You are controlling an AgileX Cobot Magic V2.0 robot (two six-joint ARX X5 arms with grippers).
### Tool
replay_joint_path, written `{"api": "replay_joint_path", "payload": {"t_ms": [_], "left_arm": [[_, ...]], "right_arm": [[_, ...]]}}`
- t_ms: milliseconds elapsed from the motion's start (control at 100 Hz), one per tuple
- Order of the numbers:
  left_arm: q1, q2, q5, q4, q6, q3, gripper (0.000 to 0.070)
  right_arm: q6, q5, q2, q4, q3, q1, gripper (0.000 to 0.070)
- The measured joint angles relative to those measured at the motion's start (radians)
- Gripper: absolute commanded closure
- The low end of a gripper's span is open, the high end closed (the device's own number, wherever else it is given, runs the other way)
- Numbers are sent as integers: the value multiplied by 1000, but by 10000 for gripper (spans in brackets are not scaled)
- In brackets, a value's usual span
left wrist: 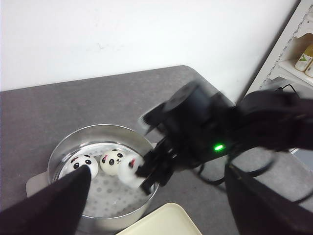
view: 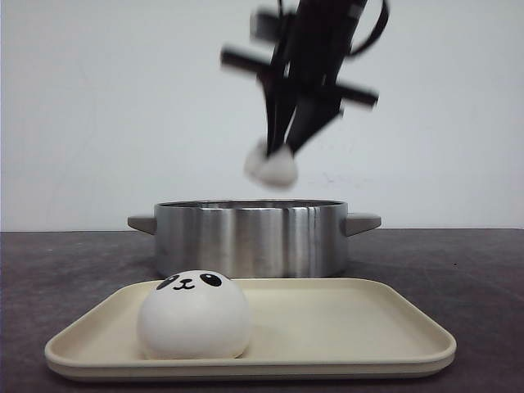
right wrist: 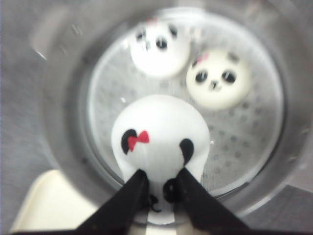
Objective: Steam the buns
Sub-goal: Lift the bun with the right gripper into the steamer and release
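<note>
My right gripper [view: 278, 155] is shut on a white panda bun [view: 272, 168] and holds it in the air above the steel pot [view: 250, 237]. In the right wrist view the fingers [right wrist: 129, 196] pinch this bun [right wrist: 156, 137], which has a red bow, over the pot's perforated floor. Two more buns [right wrist: 159, 46] [right wrist: 217, 83] lie side by side inside the pot. A fourth bun [view: 193, 315] sits on the left part of the cream tray [view: 344, 327]. My left gripper [left wrist: 159, 205] is open and empty, high above the pot's near side; it does not show in the front view.
The pot has a handle on each side and stands behind the tray. In the left wrist view a white shelf unit [left wrist: 293, 54] stands at the table's far end, and the right arm's cables [left wrist: 254, 171] hang beside the pot.
</note>
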Motion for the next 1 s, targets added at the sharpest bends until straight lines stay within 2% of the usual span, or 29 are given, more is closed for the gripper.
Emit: {"api": "replay_joint_path", "payload": {"t_ms": [100, 140, 170, 250, 290, 330, 440, 570, 610, 640, 710, 720, 760, 850, 1000], "left_arm": [[0, 6, 0, -4, 0, 0, 189], [0, 8, 0, -7, 0, 0, 189], [0, 10, 0, -9, 0, 0, 190], [0, 12, 0, -17, 2, 0, 189], [0, 13, 0, -23, 3, 0, 189], [0, 13, 0, -29, 3, 0, 189], [0, 14, 0, -44, 4, 0, 189], [0, 20, 0, -53, 6, 0, 189], [0, 25, 0, -55, 8, 0, 189], [0, 29, 0, -58, 11, 0, 189], [0, 42, 0, -73, 16, 0, 189], [0, 44, 0, -76, 17, 0, 189], [0, 54, 0, -97, 20, 0, 189], [0, 79, 0, -150, 35, -7, 189], [0, 93, 2, -146, 43, -113, 188]], "right_arm": [[-2, 1, 60, 8, 0, -6, 690], [-2, 3, 76, 11, -2, -10, 655], [-2, 3, 85, 10, -2, -12, 578], [-2, 7, 99, 11, -2, -18, 304], [-2, 7, 102, 11, -2, -19, 226], [-2, 7, 102, 11, -2, -22, 202], [-2, 8, 102, 17, -2, -29, 199], [-2, 8, 102, 14, -1, -29, 202], [-2, 6, 102, -2, 7, -29, 236], [-2, 3, 102, -18, 19, -29, 325], [-2, -2, 103, -71, 74, -29, 690], [-2, -2, 103, -78, 84, -29, 700], [-6, -2, 101, -103, 129, -29, 678], [-30, 0, 73, -145, 217, -19, 681], [-56, 8, -52, -153, 316, 35, 682]]}}
